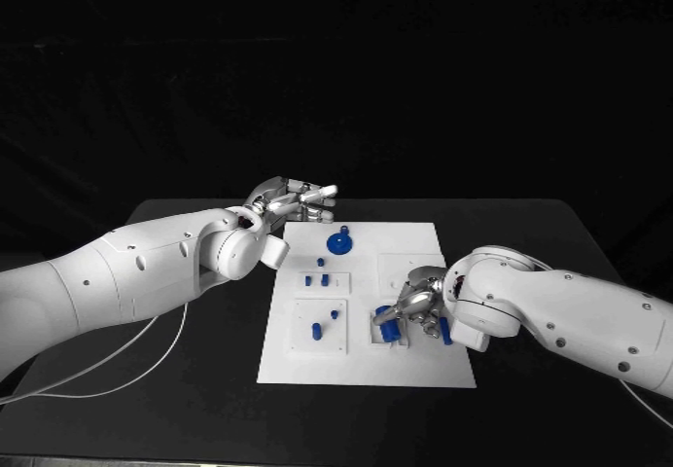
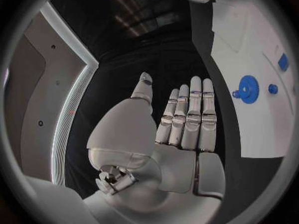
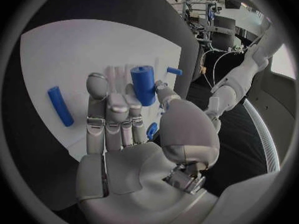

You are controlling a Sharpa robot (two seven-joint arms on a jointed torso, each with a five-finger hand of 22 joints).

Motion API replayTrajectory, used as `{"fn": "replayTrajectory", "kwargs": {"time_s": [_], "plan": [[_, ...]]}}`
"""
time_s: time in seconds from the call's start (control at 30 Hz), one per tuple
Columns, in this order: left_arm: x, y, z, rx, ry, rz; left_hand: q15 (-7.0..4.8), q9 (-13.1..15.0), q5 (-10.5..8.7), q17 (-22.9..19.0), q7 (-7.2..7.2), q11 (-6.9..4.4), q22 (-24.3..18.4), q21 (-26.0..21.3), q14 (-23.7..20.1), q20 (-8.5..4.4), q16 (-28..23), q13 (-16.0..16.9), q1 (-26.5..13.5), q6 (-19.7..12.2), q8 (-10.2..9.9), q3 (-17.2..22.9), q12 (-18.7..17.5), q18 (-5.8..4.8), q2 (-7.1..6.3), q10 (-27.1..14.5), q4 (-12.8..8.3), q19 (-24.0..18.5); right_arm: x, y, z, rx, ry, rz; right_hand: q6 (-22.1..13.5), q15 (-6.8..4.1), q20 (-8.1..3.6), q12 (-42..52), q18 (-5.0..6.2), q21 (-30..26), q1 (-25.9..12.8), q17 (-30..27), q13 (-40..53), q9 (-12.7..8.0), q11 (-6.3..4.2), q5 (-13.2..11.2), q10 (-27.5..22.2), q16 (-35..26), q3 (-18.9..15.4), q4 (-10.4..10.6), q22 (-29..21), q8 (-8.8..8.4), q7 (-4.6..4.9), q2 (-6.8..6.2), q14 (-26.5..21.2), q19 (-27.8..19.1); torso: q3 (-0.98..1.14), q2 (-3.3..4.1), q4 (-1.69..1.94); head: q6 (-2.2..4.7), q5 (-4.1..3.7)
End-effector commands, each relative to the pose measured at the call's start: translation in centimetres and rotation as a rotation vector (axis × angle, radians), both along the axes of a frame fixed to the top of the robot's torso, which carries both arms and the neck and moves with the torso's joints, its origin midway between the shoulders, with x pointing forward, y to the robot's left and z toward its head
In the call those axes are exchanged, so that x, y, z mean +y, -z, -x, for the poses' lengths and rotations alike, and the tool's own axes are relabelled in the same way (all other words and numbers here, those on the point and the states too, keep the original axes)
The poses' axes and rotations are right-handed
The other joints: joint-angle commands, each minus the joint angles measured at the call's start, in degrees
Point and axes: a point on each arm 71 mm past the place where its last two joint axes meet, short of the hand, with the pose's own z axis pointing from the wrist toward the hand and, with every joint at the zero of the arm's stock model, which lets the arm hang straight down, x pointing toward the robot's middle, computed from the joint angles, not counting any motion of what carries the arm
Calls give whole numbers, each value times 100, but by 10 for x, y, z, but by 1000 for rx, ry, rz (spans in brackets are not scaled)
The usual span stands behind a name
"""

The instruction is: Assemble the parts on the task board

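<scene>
The tabletop (image 1: 168, 331) is carrying the board (image 1: 407, 365), with the blue parts lying across it. Your left robot hand (image 1: 291, 204) is hovering released, fingers straight, off the board's far-left corner beside the gear (image 1: 339, 240). Your right robot hand (image 1: 411, 309) is working at the cylinder (image 3: 144, 84), grasping it. Judged step: seating this cylinder. Next, lay it flat in the white holder and release it.

A white board (image 1: 407, 362) is seen on a black tabletop (image 1: 183, 375). The parts are blue throughout: a toothed gear (image 1: 339, 241), small pegs (image 1: 323, 280), a cylinder (image 3: 143, 84) and a rod (image 3: 60, 105). Both arms are white, and the left hand (image 1: 291, 203) and right hand (image 1: 411, 309) are silver.
</scene>
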Motion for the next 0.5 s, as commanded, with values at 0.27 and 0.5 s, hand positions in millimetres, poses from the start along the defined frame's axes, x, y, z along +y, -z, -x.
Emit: {"fn": "replayTrajectory", "kwargs": {"time_s": [0.27, 0.5], "plan": [[-4, -1, 1, -6, 22, 17, 15, 2, -25, -7, 8, 0, -5, 33, -29, 36, -19, 5, 3, -35, -8, -23, -6, -65, 60, -36, 7, 10, 0, 8, 0, -10, -5, 68, 53, -55, -34, -48, -64, -51, 7, -4, 7, -16, 3, -249, -47, -39, -8, 453, 9, -15, -6, -273, -12, 242, 0, 0, 0, -13, -5], [-4, -1, 1, -6, 21, 17, 15, 2, -25, -7, 8, 0, -5, 33, -29, 36, -19, 5, 3, -35, -8, -23, -6, -65, 60, -36, 7, 10, 0, 9, 1, -8, -16, 82, 33, -62, -50, -112, -73, -101, 30, -2, -15, -44, 7, -255, -70, -78, -245, 803, -8, -14, 7, -489, -21, 238, -2, -5, -2, -30, -2]]}}
